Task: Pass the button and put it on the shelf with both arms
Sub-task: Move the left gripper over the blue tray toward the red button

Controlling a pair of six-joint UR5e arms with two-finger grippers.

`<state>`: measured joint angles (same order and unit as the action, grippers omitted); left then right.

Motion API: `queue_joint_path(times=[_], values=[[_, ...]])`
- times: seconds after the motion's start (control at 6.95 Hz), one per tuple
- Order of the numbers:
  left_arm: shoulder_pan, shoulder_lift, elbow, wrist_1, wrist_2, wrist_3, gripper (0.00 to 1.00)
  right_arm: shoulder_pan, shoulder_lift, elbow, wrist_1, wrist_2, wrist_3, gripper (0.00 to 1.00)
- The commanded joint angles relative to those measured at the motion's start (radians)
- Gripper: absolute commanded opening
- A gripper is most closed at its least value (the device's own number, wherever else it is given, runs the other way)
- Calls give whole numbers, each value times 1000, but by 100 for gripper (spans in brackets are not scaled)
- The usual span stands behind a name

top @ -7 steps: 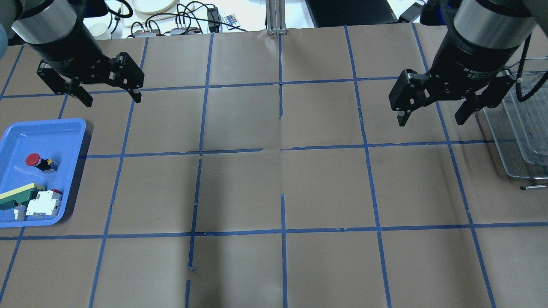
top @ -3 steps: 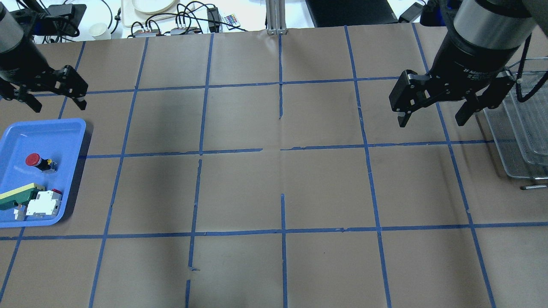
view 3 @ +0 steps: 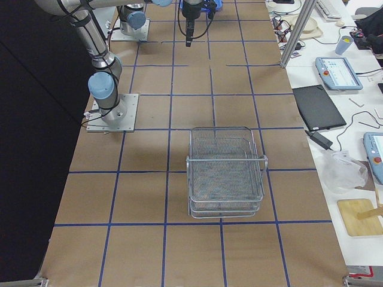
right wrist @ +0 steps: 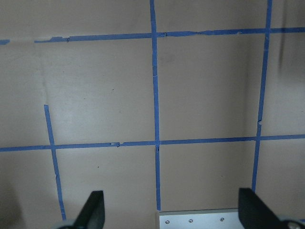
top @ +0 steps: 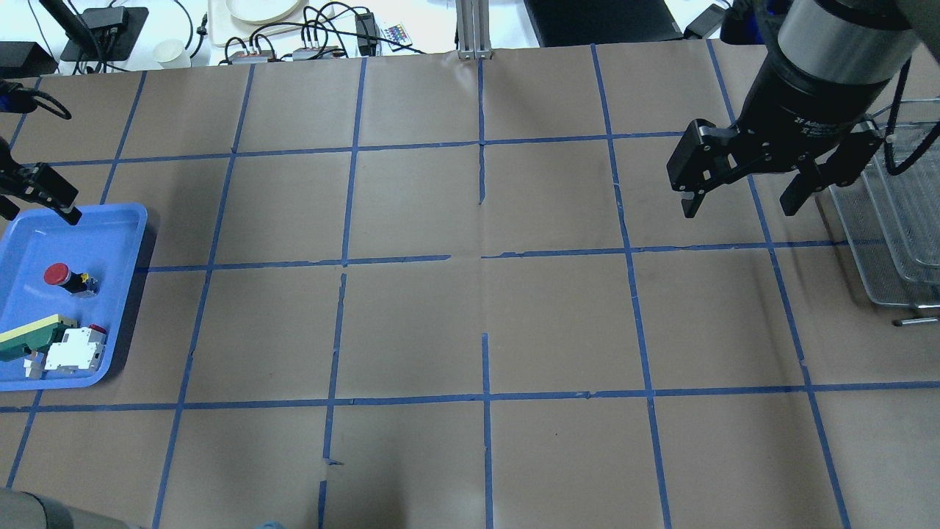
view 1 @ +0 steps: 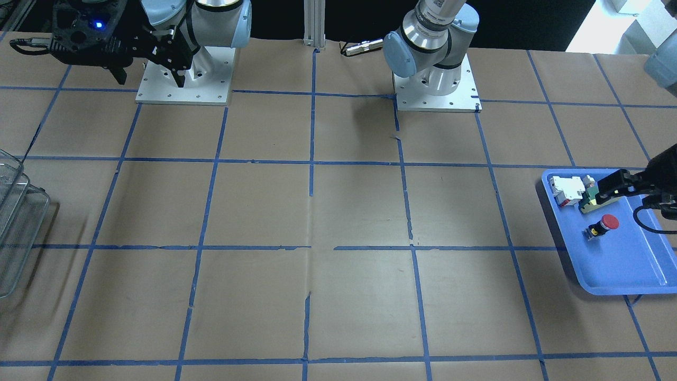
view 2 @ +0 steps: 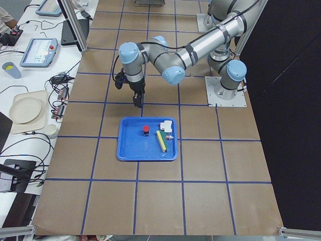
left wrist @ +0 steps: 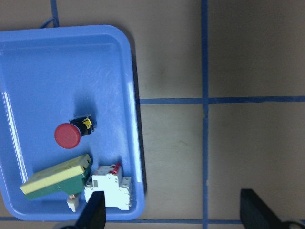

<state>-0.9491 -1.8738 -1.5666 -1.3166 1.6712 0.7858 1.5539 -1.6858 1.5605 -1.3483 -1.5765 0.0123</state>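
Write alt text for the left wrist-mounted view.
A blue tray on the tape-gridded brown table holds the red-capped button, a green-and-yellow wedge and a white block. The left gripper shows only two fingers at the bottom edge, spread wide and empty.

Silver-grey arms (view 2: 200, 45), light-blue joint caps (view 2: 128, 51), white base plates (view 1: 211, 79)

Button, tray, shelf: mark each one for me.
button (left wrist: 67, 135): left wrist view, on its red cap.
tray (top: 81, 235): overhead view, on a bare patch of its blue floor.
shelf (view 3: 226, 170): right side view, on the mesh of the top basket.
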Motion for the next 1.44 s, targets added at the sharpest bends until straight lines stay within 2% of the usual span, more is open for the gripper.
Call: queue_joint_path(times=[0.0, 0.14, 0.29, 0.58, 0.86, 1.15, 1.29], values=[[96, -133, -1, 208, -2, 272, 100, 0, 0, 4, 3, 1, -2, 100], [131, -183, 11, 285, -27, 342, 100, 0, 0, 4, 5, 0, -2, 100], [145, -185, -3, 280, -63, 346, 100, 0, 0, 6, 8, 0, -2, 100], [142, -170, -21, 270, -70, 329, 100, -2, 1, 4, 5, 1, -2, 100], [130, -137, -32, 160, -77, 237, 100, -3, 1, 6, 5, 1, -5, 100], [130, -131, -82, 180, -113, 225, 99, -3, 1, 6, 3, 1, -5, 100], [130, -145, -98, 247, -111, 234, 99, -3, 1, 6, 5, 1, -5, 100]])
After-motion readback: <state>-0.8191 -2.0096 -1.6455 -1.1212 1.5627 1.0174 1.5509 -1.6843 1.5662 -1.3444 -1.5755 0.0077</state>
